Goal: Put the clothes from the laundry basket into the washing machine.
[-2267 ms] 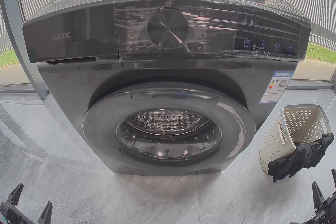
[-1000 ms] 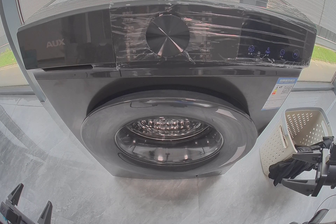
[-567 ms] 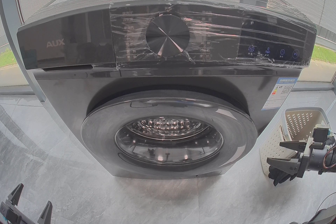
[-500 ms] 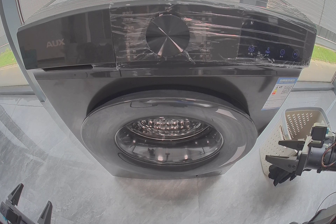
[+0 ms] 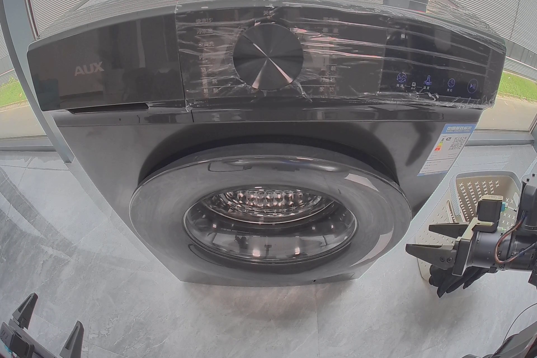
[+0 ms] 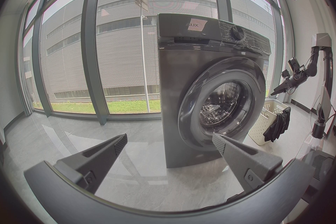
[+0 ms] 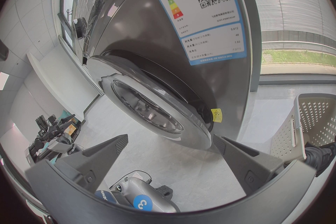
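Black clothes (image 5: pixel 449 279) draped over laundry basket (image 5: pixel 482 184) right of closed washing machine (image 5: pixel 268 113), right gripper (image 5: pixel 421 239) off machine's right edge, jaws apart, left gripper (image 5: pixel 53 312) front-left, jaws apart

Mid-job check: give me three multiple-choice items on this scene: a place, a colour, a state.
1. The laundry basket stands: A on a shelf; B on the floor, right of the washing machine; C on a chair.
2. The garment over its rim is: A white; B red; C black.
3. The door is: A shut; B wide open; C missing.
Answers: B, it sits on the floor tiles; C, the cloth is black; A, the door lies flush.
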Available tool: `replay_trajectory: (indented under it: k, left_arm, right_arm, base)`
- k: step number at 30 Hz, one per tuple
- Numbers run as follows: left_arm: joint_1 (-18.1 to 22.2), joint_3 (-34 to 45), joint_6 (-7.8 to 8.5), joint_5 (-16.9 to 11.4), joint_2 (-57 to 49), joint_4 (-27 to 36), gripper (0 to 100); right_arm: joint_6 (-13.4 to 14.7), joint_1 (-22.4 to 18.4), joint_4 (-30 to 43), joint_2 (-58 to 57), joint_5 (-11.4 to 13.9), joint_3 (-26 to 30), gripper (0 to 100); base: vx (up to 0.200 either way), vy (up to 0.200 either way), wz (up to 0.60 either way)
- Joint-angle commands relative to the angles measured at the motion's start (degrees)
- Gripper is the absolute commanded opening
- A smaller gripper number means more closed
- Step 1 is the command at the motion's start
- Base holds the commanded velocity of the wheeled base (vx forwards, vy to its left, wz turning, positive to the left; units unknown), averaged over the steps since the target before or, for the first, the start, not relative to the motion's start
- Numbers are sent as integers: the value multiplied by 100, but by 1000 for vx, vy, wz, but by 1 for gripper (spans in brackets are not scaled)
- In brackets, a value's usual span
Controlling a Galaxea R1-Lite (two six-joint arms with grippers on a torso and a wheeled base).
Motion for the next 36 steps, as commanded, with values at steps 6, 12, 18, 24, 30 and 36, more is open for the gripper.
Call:
replay_trajectory:
  k: [6,12,18,24,30,36]
  left_arm:
    - [0,101,0,1,-101,0,100]
    - [0,101,0,1,-101,0,100]
    - [0,101,-9,1,-101,0,100]
    - [0,101,-9,1,-101,0,100]
    - [0,101,-9,1,-101,0,100]
    - [0,101,-9,1,-101,0,100]
  right_arm:
    - [19,49,-571,684,-14,32,100]
    - [27,57,-1195,1132,-32,111,100]
    - [282,303,-2118,1581,-32,313,100]
    - [616,585,-2637,1660,-49,462,100]
    - [608,594,-2654,1748,-40,585,100]
    - [467,594,-2672,1677,4,902,100]
  base:
    - [0,0,0]
    - [0,0,0]
    - [0,0,0]
    - [0,0,0]
    - [0,0,0]
    - [0,0,0]
